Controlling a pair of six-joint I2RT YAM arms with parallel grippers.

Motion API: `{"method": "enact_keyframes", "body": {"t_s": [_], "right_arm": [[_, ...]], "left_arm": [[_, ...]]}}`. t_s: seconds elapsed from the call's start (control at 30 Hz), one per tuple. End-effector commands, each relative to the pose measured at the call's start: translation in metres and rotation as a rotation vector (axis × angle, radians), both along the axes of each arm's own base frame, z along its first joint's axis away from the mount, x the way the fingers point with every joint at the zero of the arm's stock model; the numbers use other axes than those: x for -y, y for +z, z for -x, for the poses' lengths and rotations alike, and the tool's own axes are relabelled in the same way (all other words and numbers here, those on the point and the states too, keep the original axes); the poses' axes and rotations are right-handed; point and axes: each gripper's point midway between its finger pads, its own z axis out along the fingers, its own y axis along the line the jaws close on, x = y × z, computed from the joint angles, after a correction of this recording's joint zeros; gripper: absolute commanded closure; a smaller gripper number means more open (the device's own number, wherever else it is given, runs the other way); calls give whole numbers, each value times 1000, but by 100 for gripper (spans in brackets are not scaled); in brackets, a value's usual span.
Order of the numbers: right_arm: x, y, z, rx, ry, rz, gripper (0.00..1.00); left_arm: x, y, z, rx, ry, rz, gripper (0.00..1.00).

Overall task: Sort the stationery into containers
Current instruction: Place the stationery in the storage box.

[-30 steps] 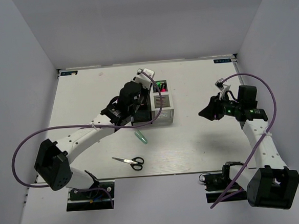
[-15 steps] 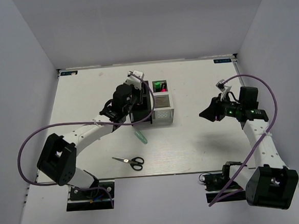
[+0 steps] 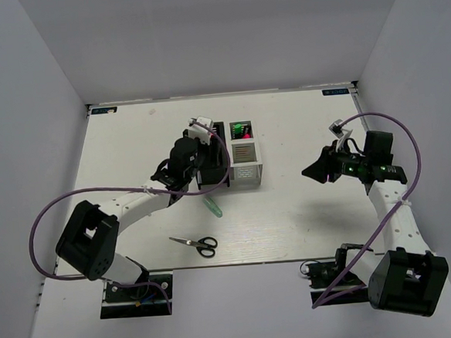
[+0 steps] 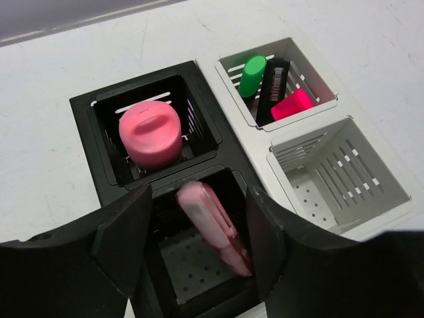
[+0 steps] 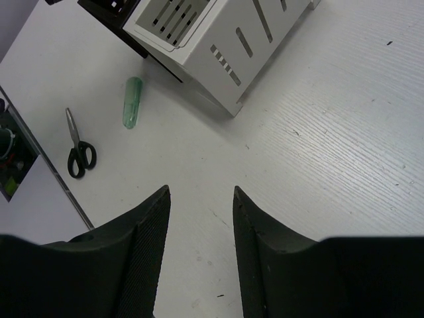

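Got left gripper [image 4: 199, 195] spread open, empty, over near black box [image 4: 179, 265], with pink capsule [image 4: 211, 228] tilted inside. Same for right gripper [image 5: 199, 199]: open, empty, well off to the side. Leaves green capsule [image 3: 212, 207] and scissors [image 3: 196, 243] on table [image 3: 130, 137]. Risks: snagging box rim on lift-out and dragging the cluster; rolling green capsule away with an off-centre pinch.

The top camera looks down from above and behind over the whole table [image 3: 306, 210]. The left wrist camera sits close above the boxes [image 4: 86, 139], facing down. The right wrist camera, farther off, faces left. All three share the boxes.
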Motion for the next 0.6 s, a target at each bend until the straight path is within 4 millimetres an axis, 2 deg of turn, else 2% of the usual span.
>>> {"method": "enact_keyframes", "body": {"t_s": [0.0,0.07,0.13,0.17,0.2,0.23,0.27,0.3,0.33,0.37,0.4,0.43,0.47,0.5,0.53,0.57], "right_arm": [[-2,2,4,0,21,-30,53],[-2,3,4,5,24,-38,53],[-2,2,5,2,27,-41,53],[-2,2,5,-2,29,-45,53],[-2,4,5,7,25,-43,53],[-2,3,5,4,28,-45,53],[-1,3,5,5,26,-44,53],[-1,3,5,3,23,-44,53],[0,4,5,5,22,-44,53],[0,3,5,1,20,-45,53],[0,4,5,4,19,-44,55],[0,4,5,1,18,-46,55],[1,4,4,-3,14,-46,55],[1,4,4,-1,14,-47,56],[0,3,4,-10,15,-48,56],[1,4,3,-10,14,-48,56]], "left_arm": [[-2,21,1,44,12,66,30],[-4,32,3,65,12,77,25],[-9,48,3,92,30,92,25],[-9,56,4,101,33,107,35],[-12,55,6,86,43,101,46],[-13,74,9,109,45,125,65],[-11,80,12,92,63,165,100],[-19,69,21,6,86,124,100],[-20,82,26,-3,95,143,100],[-18,69,45,-102,103,137,100],[-18,67,54,-169,140,197,100],[-30,44,77,-298,216,184,100],[-33,39,91,-338,261,205,98],[-32,28,106,-417,340,280,82],[-49,3,126,-518,451,265,75],[-49,-3,138,-556,482,281,65]]}}
